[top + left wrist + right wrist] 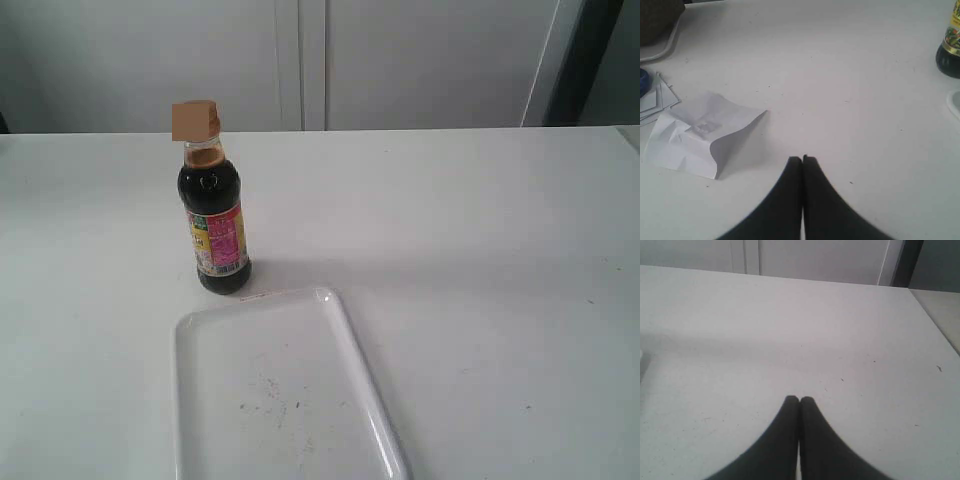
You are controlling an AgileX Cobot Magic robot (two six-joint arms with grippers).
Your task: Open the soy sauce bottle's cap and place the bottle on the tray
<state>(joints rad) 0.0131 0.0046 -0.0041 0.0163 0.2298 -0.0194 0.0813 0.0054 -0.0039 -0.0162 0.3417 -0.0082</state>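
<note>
White counter [480, 230]. Flat white glossy tray [190, 400], lower centre of exterior frame. Upright dark soy sauce bottle [214, 225] with orange-brown cap [194, 120] just behind tray's far corner, left of centre. Left gripper [802, 159] likely nearer; bottle upper right of its view. Both fingers pressed closed, empty; right gripper [799, 399] sees no bottle.

A plain lab-like test room: bare white worktop [480, 230], blank grey wall panels [420, 60], crumpled paper [700, 132].

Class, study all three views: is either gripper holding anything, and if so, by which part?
Nothing is held. The left gripper and right gripper are both shut on nothing above the bare table. The soy sauce bottle stands untouched beside the tray.
</note>
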